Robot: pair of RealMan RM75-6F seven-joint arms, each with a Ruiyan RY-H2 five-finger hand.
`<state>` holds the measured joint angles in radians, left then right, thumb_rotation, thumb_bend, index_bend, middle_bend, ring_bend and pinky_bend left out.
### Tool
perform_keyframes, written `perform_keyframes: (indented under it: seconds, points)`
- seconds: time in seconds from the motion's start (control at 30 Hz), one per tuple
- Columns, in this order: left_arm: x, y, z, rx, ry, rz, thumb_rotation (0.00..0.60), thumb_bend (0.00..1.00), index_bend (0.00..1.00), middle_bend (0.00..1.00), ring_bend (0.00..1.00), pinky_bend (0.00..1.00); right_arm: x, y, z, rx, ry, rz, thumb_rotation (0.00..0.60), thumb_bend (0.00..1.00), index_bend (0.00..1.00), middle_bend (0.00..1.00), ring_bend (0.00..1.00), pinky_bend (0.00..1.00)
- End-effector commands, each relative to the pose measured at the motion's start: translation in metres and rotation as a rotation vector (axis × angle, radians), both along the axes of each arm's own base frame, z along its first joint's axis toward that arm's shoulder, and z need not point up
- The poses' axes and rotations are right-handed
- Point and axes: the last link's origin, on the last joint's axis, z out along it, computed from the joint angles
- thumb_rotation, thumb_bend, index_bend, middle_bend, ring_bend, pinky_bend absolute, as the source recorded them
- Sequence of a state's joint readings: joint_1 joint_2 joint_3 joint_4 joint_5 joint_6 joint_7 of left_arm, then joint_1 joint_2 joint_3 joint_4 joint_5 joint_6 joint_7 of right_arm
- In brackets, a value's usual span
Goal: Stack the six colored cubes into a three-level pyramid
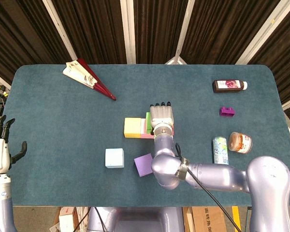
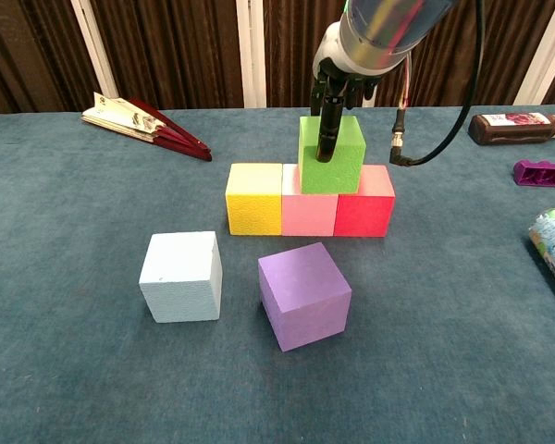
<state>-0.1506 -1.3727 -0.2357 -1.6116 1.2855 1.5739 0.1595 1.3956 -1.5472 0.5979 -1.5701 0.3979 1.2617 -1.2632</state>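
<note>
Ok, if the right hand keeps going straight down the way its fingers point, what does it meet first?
The green cube: the right hand already has fingers on its front face, above the pink cube and red cube.
</note>
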Motion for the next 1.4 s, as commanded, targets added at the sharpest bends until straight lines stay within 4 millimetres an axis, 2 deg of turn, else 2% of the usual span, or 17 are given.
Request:
perform_keyframes:
  seconds: [0.03, 0.33, 0.57, 0.67, 0.8, 0.83, 0.87, 0.97, 1.03, 1.07, 1.23, 1.33, 1.37, 1.4]
  points:
    - [0.000, 0.000, 0.000, 0.000, 0.000, 0.001, 0.600, 0.48, 0.16, 0.02, 0.00, 0.00, 0.001, 0.001, 0.000, 0.006, -0.001, -0.002, 0.600, 0.26, 0.13, 0.13, 0.07, 0.00]
    - [0.000, 0.001, 0.000, 0.001, 0.003, 0.003, 0.600, 0.48, 0.16, 0.02, 0.00, 0.00, 0.002, 0.001, 0.004, 0.011, -0.017, -0.001, 0.600, 0.26, 0.00, 0.04, 0.03, 0.00]
    - [0.000, 0.002, -0.001, 0.003, 0.010, -0.003, 0.600, 0.48, 0.15, 0.01, 0.00, 0.00, 0.004, 0.005, 0.016, -0.001, -0.036, 0.019, 0.600, 0.26, 0.00, 0.01, 0.02, 0.00]
    - [0.001, 0.003, -0.002, 0.009, 0.008, -0.012, 0.600, 0.47, 0.15, 0.01, 0.00, 0.00, 0.002, 0.009, 0.030, -0.020, -0.040, 0.032, 0.600, 0.25, 0.00, 0.01, 0.01, 0.00]
    - [0.001, 0.003, -0.002, 0.010, 0.013, -0.025, 0.600, 0.42, 0.15, 0.01, 0.00, 0.00, -0.011, 0.024, 0.061, -0.067, -0.048, 0.056, 0.600, 0.20, 0.00, 0.01, 0.01, 0.00]
    - [0.002, 0.002, -0.004, -0.004, 0.008, -0.031, 0.600, 0.41, 0.15, 0.01, 0.00, 0.00, -0.027, 0.031, 0.087, -0.138, -0.047, 0.046, 0.600, 0.18, 0.00, 0.01, 0.01, 0.00]
    - [0.003, 0.001, -0.004, -0.012, 0.002, -0.036, 0.600, 0.39, 0.15, 0.01, 0.00, 0.00, -0.038, 0.041, 0.103, -0.175, -0.061, 0.053, 0.600, 0.17, 0.00, 0.01, 0.01, 0.00]
    - [0.004, -0.001, -0.003, -0.025, -0.002, -0.046, 0.600, 0.37, 0.14, 0.01, 0.00, 0.00, -0.066, 0.059, 0.130, -0.253, -0.091, 0.072, 0.600, 0.15, 0.00, 0.01, 0.01, 0.00]
    - [0.005, -0.002, -0.004, -0.044, -0.011, -0.059, 0.600, 0.35, 0.14, 0.01, 0.00, 0.00, -0.096, 0.075, 0.150, -0.335, -0.108, 0.062, 0.600, 0.13, 0.00, 0.01, 0.01, 0.00]
    - [0.006, -0.003, -0.005, -0.050, -0.013, -0.062, 0.600, 0.35, 0.14, 0.01, 0.00, 0.00, -0.103, 0.078, 0.153, -0.353, -0.113, 0.063, 0.600, 0.13, 0.00, 0.01, 0.01, 0.00]
    - [0.009, -0.007, -0.011, -0.128, 0.008, -0.068, 0.600, 0.35, 0.13, 0.01, 0.00, 0.00, -0.172, 0.113, 0.174, -0.479, -0.224, 0.034, 0.600, 0.13, 0.00, 0.01, 0.00, 0.00]
    - [0.013, -0.008, -0.013, -0.145, 0.015, -0.075, 0.600, 0.35, 0.13, 0.01, 0.00, 0.00, -0.200, 0.124, 0.179, -0.513, -0.229, 0.051, 0.600, 0.13, 0.00, 0.01, 0.00, 0.00]
    - [0.014, -0.008, -0.013, -0.155, 0.022, -0.080, 0.600, 0.35, 0.13, 0.01, 0.00, 0.00, -0.216, 0.130, 0.181, -0.526, -0.204, 0.060, 0.600, 0.13, 0.00, 0.01, 0.00, 0.00]
    - [0.015, -0.008, -0.013, -0.160, 0.025, -0.080, 0.600, 0.35, 0.13, 0.01, 0.00, 0.00, -0.222, 0.133, 0.181, -0.530, -0.200, 0.073, 0.600, 0.13, 0.00, 0.01, 0.00, 0.00]
